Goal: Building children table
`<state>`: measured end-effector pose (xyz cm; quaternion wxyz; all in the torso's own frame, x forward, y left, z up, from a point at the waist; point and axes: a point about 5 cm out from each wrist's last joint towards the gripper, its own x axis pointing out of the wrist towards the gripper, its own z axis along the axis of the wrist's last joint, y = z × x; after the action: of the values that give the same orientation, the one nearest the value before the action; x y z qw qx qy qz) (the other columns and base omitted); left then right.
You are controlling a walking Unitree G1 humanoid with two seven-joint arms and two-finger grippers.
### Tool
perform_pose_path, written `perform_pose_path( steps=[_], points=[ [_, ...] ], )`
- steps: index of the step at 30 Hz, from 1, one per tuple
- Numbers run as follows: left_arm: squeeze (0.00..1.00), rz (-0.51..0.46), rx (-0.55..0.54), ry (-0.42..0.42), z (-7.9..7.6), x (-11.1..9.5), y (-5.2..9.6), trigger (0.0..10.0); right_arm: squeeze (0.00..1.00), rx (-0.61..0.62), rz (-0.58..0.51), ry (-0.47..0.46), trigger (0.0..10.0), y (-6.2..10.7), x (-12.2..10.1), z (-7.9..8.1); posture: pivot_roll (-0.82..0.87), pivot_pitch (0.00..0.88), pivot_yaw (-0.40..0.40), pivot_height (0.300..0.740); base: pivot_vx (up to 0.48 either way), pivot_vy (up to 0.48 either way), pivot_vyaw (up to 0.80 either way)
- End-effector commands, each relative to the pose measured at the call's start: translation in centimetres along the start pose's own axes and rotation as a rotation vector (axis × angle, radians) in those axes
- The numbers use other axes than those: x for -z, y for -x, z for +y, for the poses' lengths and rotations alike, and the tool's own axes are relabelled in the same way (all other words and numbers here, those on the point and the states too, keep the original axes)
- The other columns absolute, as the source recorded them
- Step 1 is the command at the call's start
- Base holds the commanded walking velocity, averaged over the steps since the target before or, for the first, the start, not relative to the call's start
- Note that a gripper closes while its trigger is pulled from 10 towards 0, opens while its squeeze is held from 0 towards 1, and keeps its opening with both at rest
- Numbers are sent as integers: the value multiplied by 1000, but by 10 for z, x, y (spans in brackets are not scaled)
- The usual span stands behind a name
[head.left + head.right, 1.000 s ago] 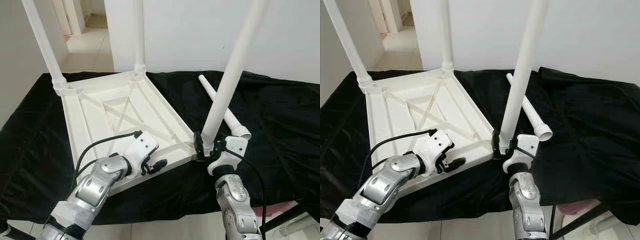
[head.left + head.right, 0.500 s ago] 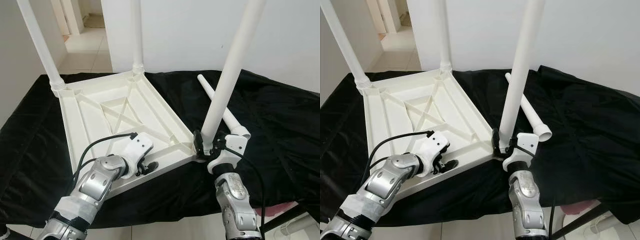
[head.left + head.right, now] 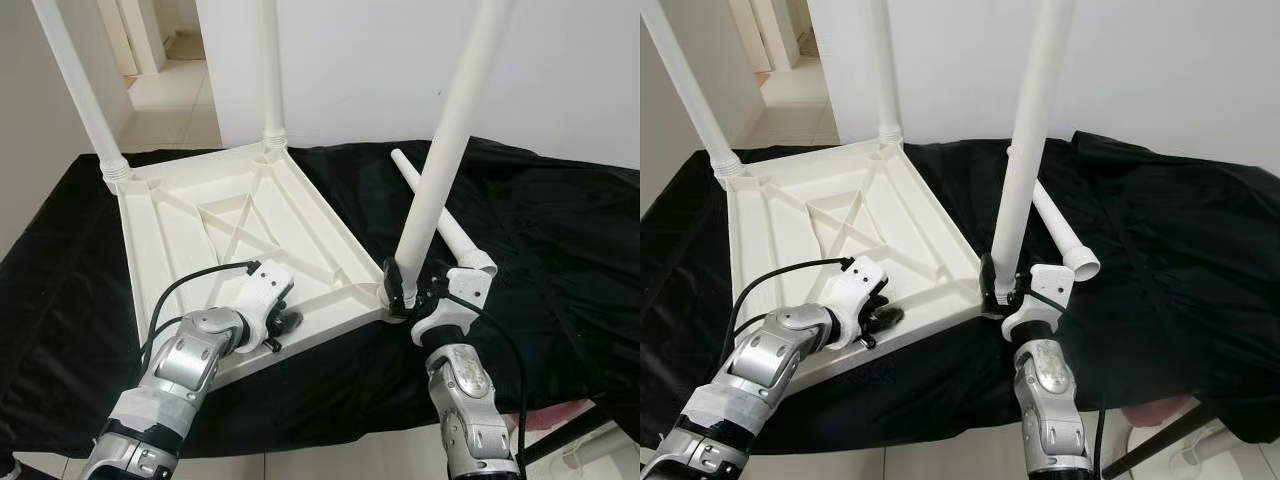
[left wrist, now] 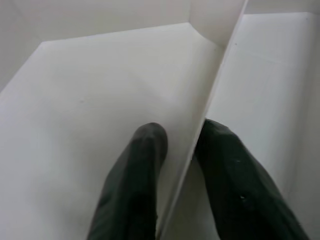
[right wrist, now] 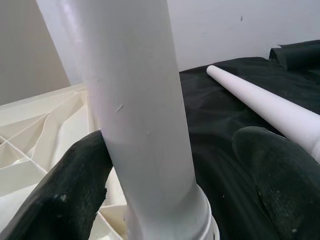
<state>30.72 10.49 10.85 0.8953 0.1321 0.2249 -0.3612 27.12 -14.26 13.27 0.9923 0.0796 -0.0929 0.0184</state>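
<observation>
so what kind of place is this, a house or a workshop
Probably a home: plain white walls, a tiled floor running into a hallway, and a work surface draped in black cloth holding an upturned white table top.

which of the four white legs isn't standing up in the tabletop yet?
The leg lying flat on the black cloth, behind the right end effector. The other three stand upright at the tabletop corners.
</observation>
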Motion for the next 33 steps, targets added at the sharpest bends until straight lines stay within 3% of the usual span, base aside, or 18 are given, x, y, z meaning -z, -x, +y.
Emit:
perform_pose_path(
  steps=[1, 5, 17, 18, 19, 20, 21, 26, 27, 28, 30, 33],
  points=[
    [0, 69, -312, 20, 26, 14, 7, 0, 0, 11, -4, -2, 10000, -1, 1, 0, -44, 0, 22, 740, 0, 0, 0],
    [0, 83, -367, 34, 33, 14, 12, 0, 0, 5, -2, -4, 10000, -2, 2, 1, -40, 0, 17, 740, 0, 0, 0],
    [0, 78, -420, 42, 36, 14, 14, 0, 0, -4, 0, -5, 10000, -3, 3, 2, -34, 0, 14, 740, 0, 0, 0],
    [0, 84, -408, 27, 34, 14, 12, 3176, 0, -5, -1, -4, 10000, -3, 3, 2, -34, 0, 15, 740, 0, 0, 0],
    [31, 86, -383, 31, 31, 14, 11, 10000, 0, -5, -3, -2, 10000, -4, 3, 2, -36, 0, 16, 740, 0, 0, 0],
    [31, 86, -383, 31, 31, 14, 11, 10000, 0, -5, -3, -2, 10000, -4, 3, 2, -36, 0, 16, 740, 0, 0, 0],
    [1000, 86, -345, 30, 26, 15, 9, 10000, 0, -5, -3, 1, 10000, -4, 3, 2, -35, 0, 16, 740, 0, 0, 0],
    [1000, 85, -264, 17, 16, 14, 7, 10000, 0, -4, -3, 4, 10000, -4, 3, 1, -36, 0, 18, 740, 0, 0, 0],
    [239, 77, -184, 4, 6, 12, 7, 10000, 0, -4, -3, 7, 10000, -4, 4, 1, -33, 2, 15, 740, 0, 0, 0],
    [0, 66, -96, 3, -4, 10, 7, 10000, 0, -4, -2, 9, 10000, -4, 4, 1, -33, 1, 16, 740, 0, 0, 0],
    [0, 66, -96, 3, -4, 10, 7, 10000, 0, -4, -2, 9, 10000, -4, 4, 1, -33, 1, 16, 740, 0, 0, 0],
    [0, 15, 104, -18, -25, 3, 14, 10000, 0, -5, 1, 13, 10000, -4, 5, 0, -31, 0, 15, 740, 0, 0, 0]
  ],
)
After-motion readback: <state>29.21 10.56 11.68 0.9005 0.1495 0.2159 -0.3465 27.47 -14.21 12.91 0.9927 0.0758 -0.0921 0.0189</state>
